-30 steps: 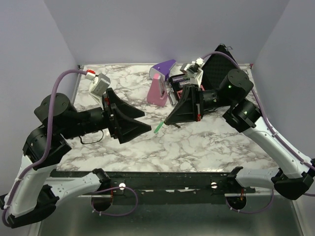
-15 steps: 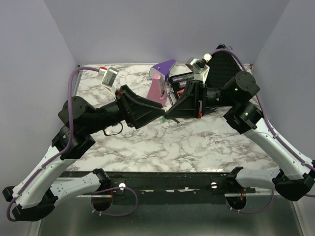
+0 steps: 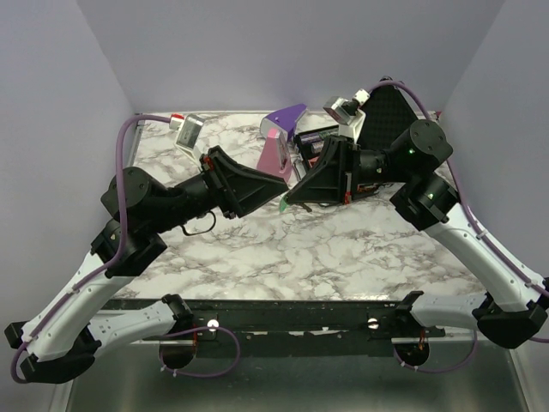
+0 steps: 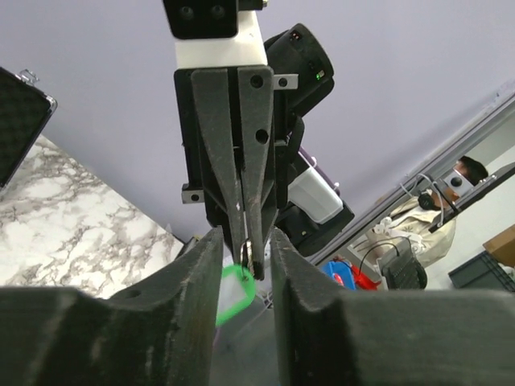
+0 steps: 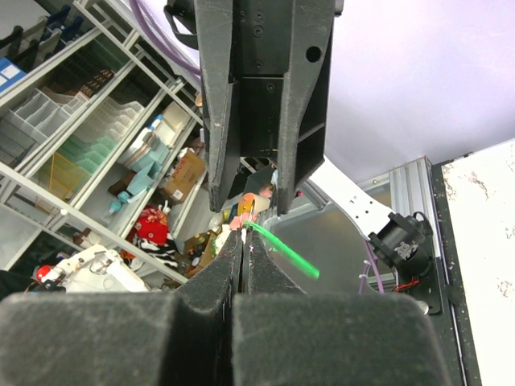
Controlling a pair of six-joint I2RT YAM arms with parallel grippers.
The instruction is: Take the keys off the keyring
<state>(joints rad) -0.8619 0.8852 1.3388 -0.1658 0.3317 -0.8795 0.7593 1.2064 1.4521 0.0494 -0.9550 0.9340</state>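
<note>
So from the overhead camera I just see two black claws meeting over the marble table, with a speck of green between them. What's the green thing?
Observer: The left wrist camera shows it: a green key tag, hanging just below the tips of the right gripper.
Visitor: Is that claw gripping it?
Observer: Its jaws are shut on a silvery bit just above the green. I can't tell if that's a ring or a key.
Visitor: And the other claw?
Observer: The left gripper has its fingers apart, one on either side of the green tag, not clamped on it.
</note>
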